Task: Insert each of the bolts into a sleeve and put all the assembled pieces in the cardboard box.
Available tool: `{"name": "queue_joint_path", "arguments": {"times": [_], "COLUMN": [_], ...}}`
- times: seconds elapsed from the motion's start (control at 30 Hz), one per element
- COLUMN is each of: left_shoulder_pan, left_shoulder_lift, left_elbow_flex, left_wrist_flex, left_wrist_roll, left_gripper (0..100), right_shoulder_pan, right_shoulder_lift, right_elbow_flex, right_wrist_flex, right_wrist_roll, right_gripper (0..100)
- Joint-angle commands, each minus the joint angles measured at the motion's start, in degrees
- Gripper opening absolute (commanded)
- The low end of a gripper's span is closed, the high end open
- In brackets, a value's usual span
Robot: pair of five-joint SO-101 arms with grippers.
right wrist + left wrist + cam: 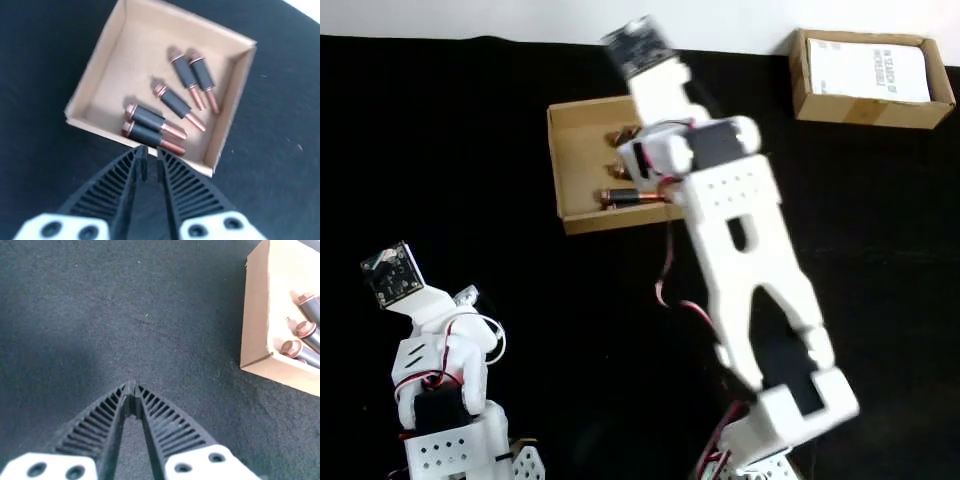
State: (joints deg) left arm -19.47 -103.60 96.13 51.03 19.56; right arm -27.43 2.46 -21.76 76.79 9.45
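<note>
From above, the cardboard box [561, 170] is partly covered by the right arm [740, 230]. At the left wrist, the left gripper [131, 390] is seen pressed together, empty. At the right wrist, five sleeved bolts [175, 101] are counted inside the box, and the right gripper [149, 154] is barely parted.

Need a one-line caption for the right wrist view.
Right gripper, slightly open and empty, hovers at the edge of the cardboard box holding five sleeved bolts.
</note>
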Motion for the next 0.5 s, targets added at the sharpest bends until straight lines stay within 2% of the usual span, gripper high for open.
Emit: {"name": "queue_joint_path", "arguments": {"times": [0.0, 0.33, 0.47], "left_shoulder_pan": [1.1, 3.74, 7.96], "left_shoulder_lift": [-0.31, -0.31, -0.31], "left_elbow_flex": [1.01, 1.01, 1.01], "left_wrist_flex": [0.09, 3.78, 7.47], "left_wrist_roll": [-0.44, -0.53, -2.29], "left_gripper": [1, 1, 1], "right_shoulder_pan": [1.1, 1.1, 1.8], "right_shoulder_lift": [-12.18, -34.51, -41.8], "right_elbow_flex": [-2.33, -2.07, 0.4], "right_wrist_flex": [3.82, 20.53, 24.31], "right_wrist_roll": [-6.07, -14.59, -19.16], "right_gripper": [0.7, 0.7, 0.7]}}
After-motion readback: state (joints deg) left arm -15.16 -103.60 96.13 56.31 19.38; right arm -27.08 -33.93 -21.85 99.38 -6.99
